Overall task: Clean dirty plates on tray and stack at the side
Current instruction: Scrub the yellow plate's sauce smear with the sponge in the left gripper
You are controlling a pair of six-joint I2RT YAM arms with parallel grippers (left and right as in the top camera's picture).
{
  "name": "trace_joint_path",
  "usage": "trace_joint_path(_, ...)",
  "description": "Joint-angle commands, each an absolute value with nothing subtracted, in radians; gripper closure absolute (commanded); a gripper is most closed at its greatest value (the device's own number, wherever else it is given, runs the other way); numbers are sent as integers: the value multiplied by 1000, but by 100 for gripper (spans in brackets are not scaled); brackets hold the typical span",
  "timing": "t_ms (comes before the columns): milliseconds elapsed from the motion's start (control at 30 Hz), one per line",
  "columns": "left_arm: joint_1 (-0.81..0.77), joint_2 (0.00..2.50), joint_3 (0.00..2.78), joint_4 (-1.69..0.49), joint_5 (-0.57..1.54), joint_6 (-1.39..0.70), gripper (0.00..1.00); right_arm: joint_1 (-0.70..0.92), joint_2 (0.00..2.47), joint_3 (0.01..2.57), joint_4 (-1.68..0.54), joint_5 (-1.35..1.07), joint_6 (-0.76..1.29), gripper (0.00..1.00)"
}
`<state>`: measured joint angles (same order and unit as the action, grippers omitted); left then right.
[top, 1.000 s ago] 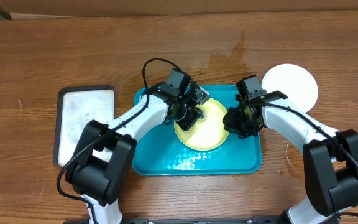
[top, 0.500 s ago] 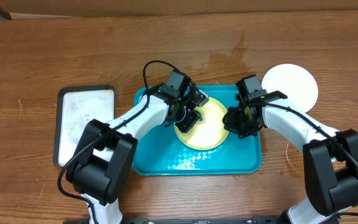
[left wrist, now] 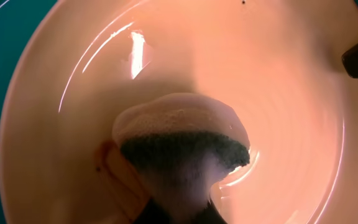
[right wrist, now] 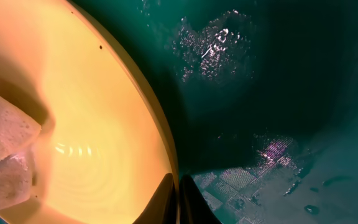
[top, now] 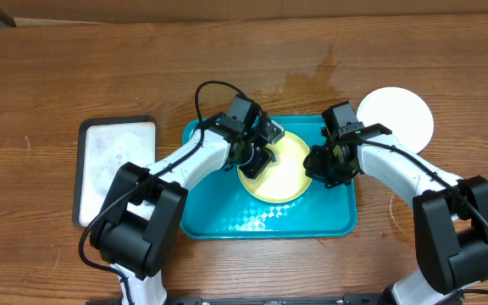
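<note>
A pale yellow-green plate (top: 285, 176) lies on the turquoise tray (top: 227, 222). My left gripper (top: 257, 159) is shut on a sponge (left wrist: 180, 134) with a foamy pale top and dark scrub side. The sponge is pressed onto the plate's (left wrist: 278, 93) inner surface. My right gripper (top: 317, 169) is shut on the plate's right rim. In the right wrist view its two dark fingertips (right wrist: 168, 198) pinch the plate's (right wrist: 86, 106) thin edge, with the wet tray (right wrist: 260, 93) on the outer side. A white plate (top: 396, 114) sits on the table to the right of the tray.
A smaller black-rimmed tray with a white surface (top: 115, 169) lies on the table left of the turquoise tray. A damp patch (top: 307, 80) marks the wooden table behind the tray. A cardboard edge (top: 100, 13) runs along the far side.
</note>
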<state>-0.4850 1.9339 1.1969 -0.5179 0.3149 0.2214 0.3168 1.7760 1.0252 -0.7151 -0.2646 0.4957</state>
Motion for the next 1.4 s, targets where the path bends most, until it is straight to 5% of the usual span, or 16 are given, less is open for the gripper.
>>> trace_joint_path(0, -493, 1956, 1209, -515, 339, 254, 96, 321, 1781, 1020, -714, -264, 498, 96)
trace_joint_path(533, -493, 1958, 1200, -584, 308, 266, 96, 321, 1781, 1020, -712, -264, 507, 96)
trace_joint_path(1367, -492, 1958, 1061, -278, 123, 266, 96, 321, 1781, 1020, -708, -264, 509, 96)
